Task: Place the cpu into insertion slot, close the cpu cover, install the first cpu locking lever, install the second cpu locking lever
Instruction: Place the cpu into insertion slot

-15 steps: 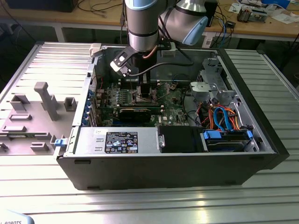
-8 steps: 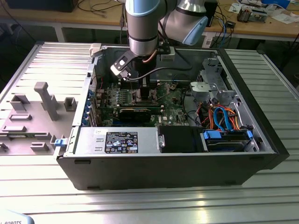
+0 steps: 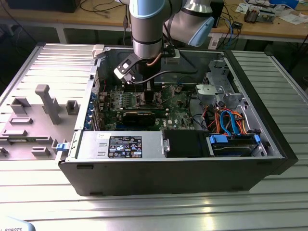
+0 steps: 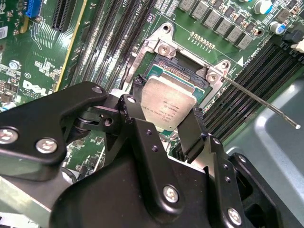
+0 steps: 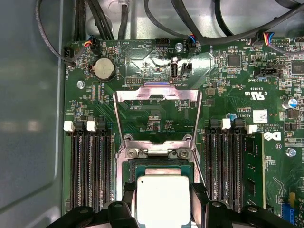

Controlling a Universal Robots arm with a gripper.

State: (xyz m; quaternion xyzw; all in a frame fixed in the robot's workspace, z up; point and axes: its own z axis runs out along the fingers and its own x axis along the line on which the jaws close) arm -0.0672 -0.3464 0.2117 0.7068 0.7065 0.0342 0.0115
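Observation:
The cpu (image 4: 172,113), a small square chip with a silvery top, sits between my fingers (image 4: 191,129) in both wrist views. My gripper (image 4: 164,103) is shut on it, one finger on each side. The chip (image 5: 163,202) hovers just over the insertion slot (image 5: 161,164), whose dark contacts and silver rim (image 4: 176,70) show beyond it. The cpu cover (image 5: 156,94), a thin silver frame with a window, stands swung open away from the slot. A thin locking lever (image 4: 259,100) sticks out free beside the socket. In the exterior view my gripper (image 3: 140,81) reaches down into the open computer case over the green circuit board (image 3: 180,107).
Long black memory slots (image 5: 92,166) flank the socket on both sides (image 5: 228,164). A coin battery (image 5: 103,69) and cables lie past the cover. The case holds a power supply (image 3: 120,146) and a drive cage with blue and orange cables (image 3: 231,122). Grey fixtures (image 3: 45,103) stand outside it.

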